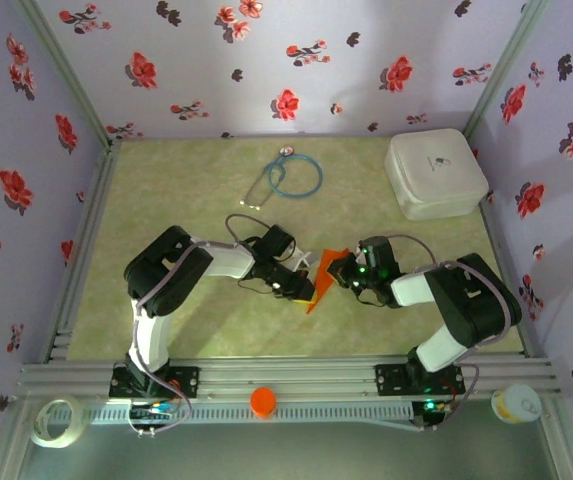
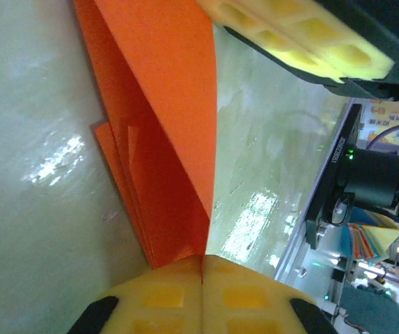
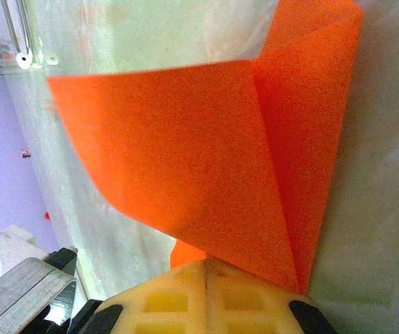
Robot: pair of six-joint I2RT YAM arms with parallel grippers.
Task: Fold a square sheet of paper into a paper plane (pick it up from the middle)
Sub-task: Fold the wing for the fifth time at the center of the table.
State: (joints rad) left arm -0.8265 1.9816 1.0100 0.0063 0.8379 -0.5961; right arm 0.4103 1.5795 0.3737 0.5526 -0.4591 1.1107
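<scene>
Orange and creased into several overlapping layers, the sheet of paper is at the middle of the table, held between the 2 arms. The left gripper meets it from the left and the right gripper from the right, the 2 very close together.

In the left wrist view the jaws of the left gripper are pressed together, with the paper running down into the seam between the yellow pads; a flap edge and stacked layers fan out above.

In the right wrist view the jaws of the right gripper are likewise clamped on the paper, which rises from them as a broad panel with a narrower folded flap on its right.

Well apart at the far right corner lies a white rounded box, and a blue loop of tubing lies at the far middle. A round orange cap rests on the front rail.
</scene>
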